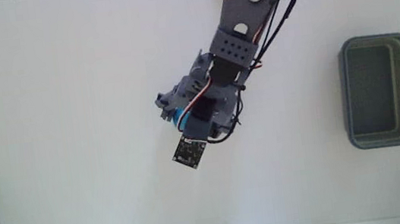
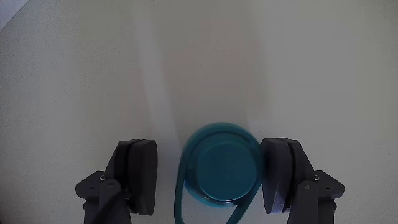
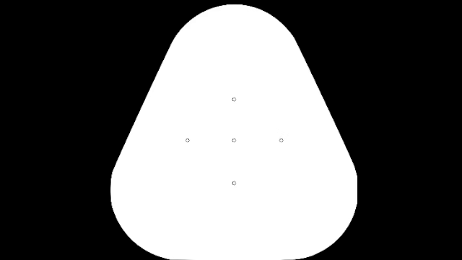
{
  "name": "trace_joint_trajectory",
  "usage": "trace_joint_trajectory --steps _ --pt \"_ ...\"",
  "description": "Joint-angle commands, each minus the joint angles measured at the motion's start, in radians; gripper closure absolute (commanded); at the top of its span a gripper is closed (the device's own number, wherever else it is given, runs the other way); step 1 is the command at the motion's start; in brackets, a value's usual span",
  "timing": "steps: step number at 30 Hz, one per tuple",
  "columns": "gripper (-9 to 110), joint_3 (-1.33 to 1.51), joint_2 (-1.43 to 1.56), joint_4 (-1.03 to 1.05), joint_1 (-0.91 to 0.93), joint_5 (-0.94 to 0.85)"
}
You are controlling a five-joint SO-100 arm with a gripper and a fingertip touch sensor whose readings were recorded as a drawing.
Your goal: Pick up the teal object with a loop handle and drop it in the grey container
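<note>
1. In the wrist view I saw my claw [image 2: 211,180] with its two fingers [image 2: 140,174] spread apart, one on each side of the teal object with a loop handle [image 2: 221,165].
2. The teal object sat between the fingers on the white counter [image 2: 93,74]. The right finger was just beside it, maybe touching; I could not tell. A clear gap showed on the left.
3. Its round top faced the camera, and a thin teal loop ran round its left and lower edge.
4. In the fixed view the claw [image 1: 178,118] was low over the counter [image 1: 59,144], and only a sliver of the teal object [image 1: 183,119] showed under the arm.
5. The grey container [image 1: 379,90] stood well apart from the claw, off to its right in that view, near the counter's edge.
</note>
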Motion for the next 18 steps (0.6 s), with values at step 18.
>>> trace_joint_trajectory --steps 18 --pt "-2 0.001 0.035 -0.016 0.014 0.005"
